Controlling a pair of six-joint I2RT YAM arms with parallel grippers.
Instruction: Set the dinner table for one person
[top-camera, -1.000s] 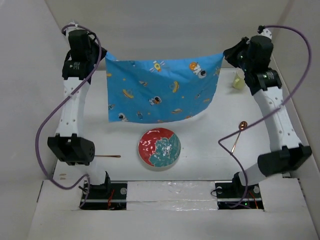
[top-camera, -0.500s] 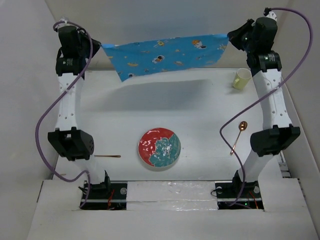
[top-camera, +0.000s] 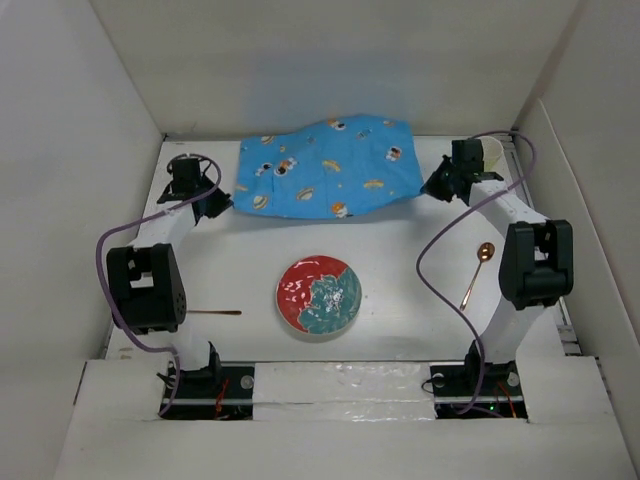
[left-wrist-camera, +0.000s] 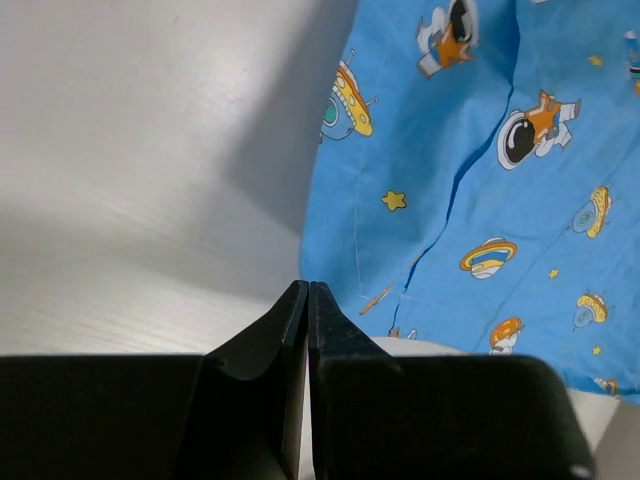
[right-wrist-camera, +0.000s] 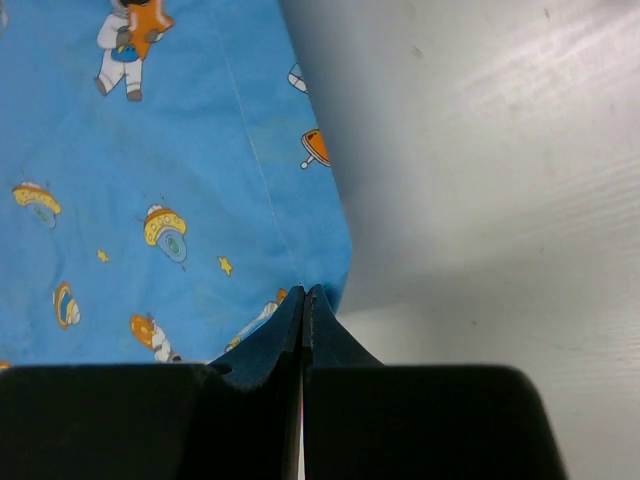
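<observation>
The dinner table (top-camera: 250, 260), smooth white, has a blue cloth mat (top-camera: 325, 170) held above it.

One blue cartoon-print cloth mat (top-camera: 325, 168) hangs between both grippers at upper centre. One red-and-teal plate (top-camera: 319, 297) sits at lower centre. One copper spoon (top-camera: 477, 272) lies at right, one thin utensil (top-camera: 215, 312) at lower left, partly hidden. One pale cup (top-camera: 491, 150) stands at upper right.
</observation>
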